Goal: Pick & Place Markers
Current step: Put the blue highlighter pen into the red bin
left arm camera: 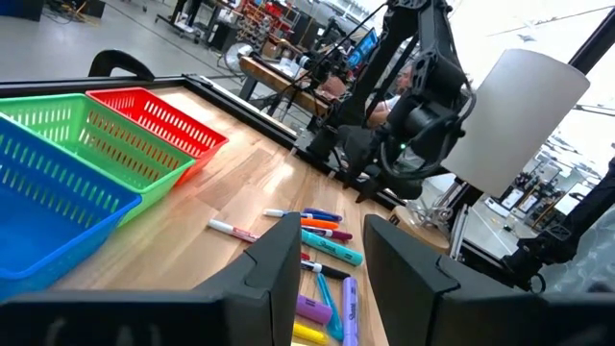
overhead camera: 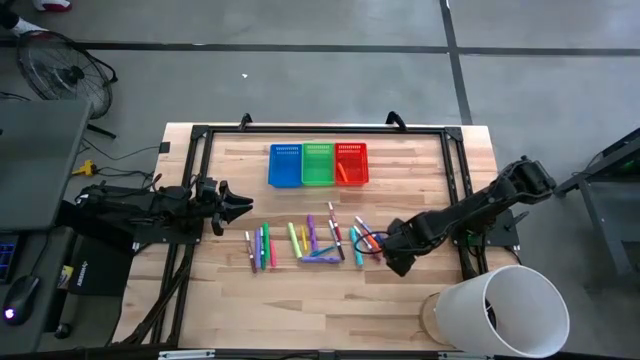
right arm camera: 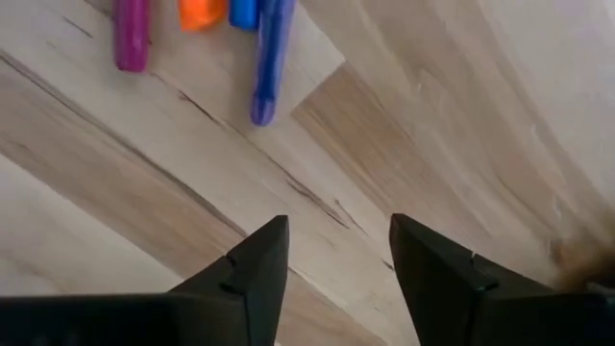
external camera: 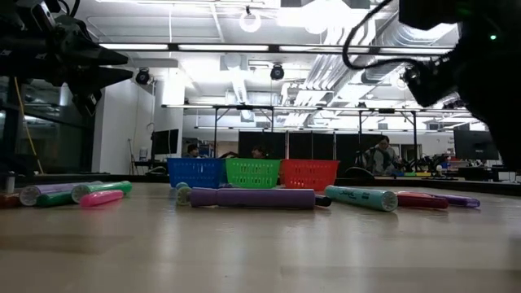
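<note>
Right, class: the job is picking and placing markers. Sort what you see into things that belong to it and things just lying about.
Belong to the job:
- thin coloured plastic markers scattered on the wooden table
- right hand, open just beside the markers
- left hand, waiting at the table's left

Just lying about:
- white cylindrical bin
- floor fan

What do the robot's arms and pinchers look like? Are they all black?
Yes, nearly all black. The left arm and right arm are dark, jointed, with chunky links. The left gripper and right gripper each have two flat, dark fingers with angled tips.
</note>
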Robot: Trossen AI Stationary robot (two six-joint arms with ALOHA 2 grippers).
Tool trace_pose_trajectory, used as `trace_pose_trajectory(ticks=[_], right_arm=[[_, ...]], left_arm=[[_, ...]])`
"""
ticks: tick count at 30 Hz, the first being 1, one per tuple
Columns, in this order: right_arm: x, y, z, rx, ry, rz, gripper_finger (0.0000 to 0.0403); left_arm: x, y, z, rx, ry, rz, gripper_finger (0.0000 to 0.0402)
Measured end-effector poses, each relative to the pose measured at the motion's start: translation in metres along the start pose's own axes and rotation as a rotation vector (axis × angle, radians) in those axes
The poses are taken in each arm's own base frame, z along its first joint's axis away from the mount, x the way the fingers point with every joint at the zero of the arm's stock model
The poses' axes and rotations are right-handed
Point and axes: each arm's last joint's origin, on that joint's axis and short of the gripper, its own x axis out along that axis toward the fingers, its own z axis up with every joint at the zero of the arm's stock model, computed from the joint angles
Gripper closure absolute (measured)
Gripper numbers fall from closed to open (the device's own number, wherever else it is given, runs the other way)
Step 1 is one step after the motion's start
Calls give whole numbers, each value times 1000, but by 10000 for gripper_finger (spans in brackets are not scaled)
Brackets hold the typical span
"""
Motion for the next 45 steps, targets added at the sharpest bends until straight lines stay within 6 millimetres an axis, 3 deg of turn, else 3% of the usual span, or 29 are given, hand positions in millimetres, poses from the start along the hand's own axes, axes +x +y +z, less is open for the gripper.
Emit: trace_pose_trajectory(ticks=[7,20,38,45], right_arm=[[7,-3,4,15,6,25,230],[7,-6,29,56,-85,104,235],[21,4,37,22,-82,123,238],[35,9,41,1,-61,98,238]], left_arm=[[0,0,0,0,1,0,286],[0,0,0,0,0,0,286],[0,0,0,0,1,0,286],[0,0,0,0,1,0,286]])
